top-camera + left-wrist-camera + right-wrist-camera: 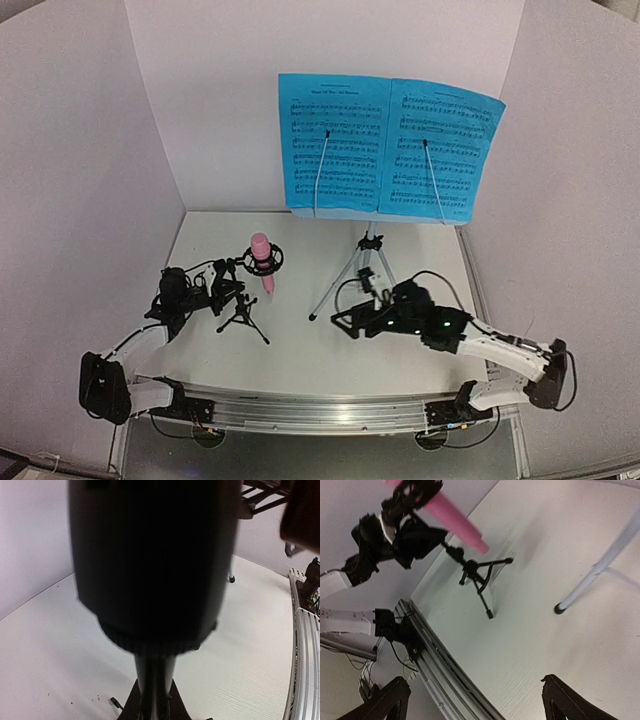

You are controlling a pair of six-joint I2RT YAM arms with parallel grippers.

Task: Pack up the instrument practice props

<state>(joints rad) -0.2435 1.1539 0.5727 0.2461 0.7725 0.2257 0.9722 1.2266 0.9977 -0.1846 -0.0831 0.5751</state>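
The left pincer (222, 282) sits right up against the upper stem of the small black tripod mic stand (243, 318), just under its ring mount. Its own camera shows a dark, blurred column blocking the middle of the frame, so I cannot tell whether its jaws are shut on the stem or merely beside it.

The stand looks light and top-heavy, so a sideways nudge would likely tip it. The stiff stem below the ring seems the safest place to hold.

The pink stick microphone (262, 255) rests tilted in the ring, tail down toward the surface (300, 350). It is probably light, smooth plastic (apt to slide out if the stand leans).

Further right and back, the blue sheet-music pages (390, 140) lie open on the pale music stand, pinned by two thin wire arms. Paper that limp is best pinched at an edge.

The silver tripod (360, 265) below should be rigid, and one leg (600, 570) touches down near the right pincer (475, 682). That pincer hovers low with its jaws spread wide, holding nothing.
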